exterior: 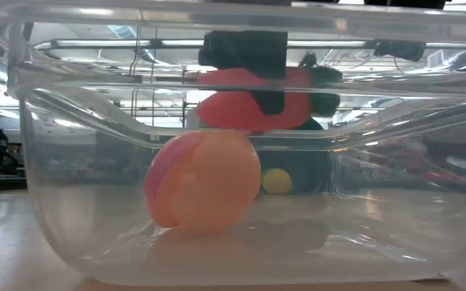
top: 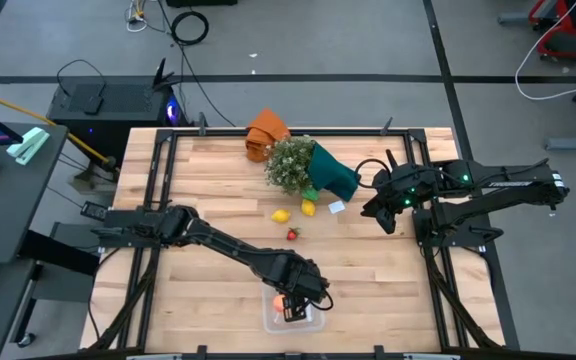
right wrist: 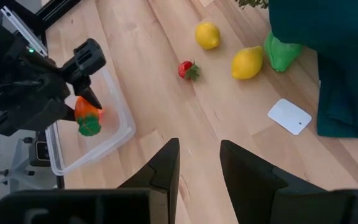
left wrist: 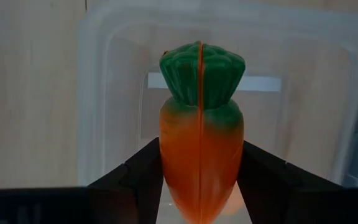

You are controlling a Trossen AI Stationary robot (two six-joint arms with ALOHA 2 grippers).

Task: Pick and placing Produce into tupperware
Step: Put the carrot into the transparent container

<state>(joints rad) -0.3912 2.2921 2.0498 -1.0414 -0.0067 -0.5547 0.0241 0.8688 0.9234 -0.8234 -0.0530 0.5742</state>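
My left gripper (top: 294, 303) is over the clear tupperware (top: 272, 322) near the table's near edge, shut on the orange carrot (left wrist: 201, 149) with its green top. The pink-orange peach (exterior: 203, 182) rests on the tupperware's floor, below the carrot (exterior: 253, 99). Two yellow lemons (right wrist: 207, 35) (right wrist: 247, 63) and the tiny red berry (right wrist: 188, 70) lie on the table at its middle. My right gripper (right wrist: 199, 149) hangs open above the table's right part, clear of everything. My left gripper pinches the carrot's orange body (left wrist: 166, 168) between its two fingers (left wrist: 143, 171), one on each side. The carrot lies level, crosswise to the fingers, its green top (left wrist: 202, 74) pointing out to one side. The fingers come from above, and the carrot is lifted clear over the tupperware's inside.
A bushy plant in teal wrap (top: 308, 168) and an orange cloth (top: 266, 130) lie toward the far edge. A small green piece (right wrist: 278, 53) and a white card (right wrist: 289, 116) sit beside the lemons. Bare wood shows between the tupperware and my right gripper.
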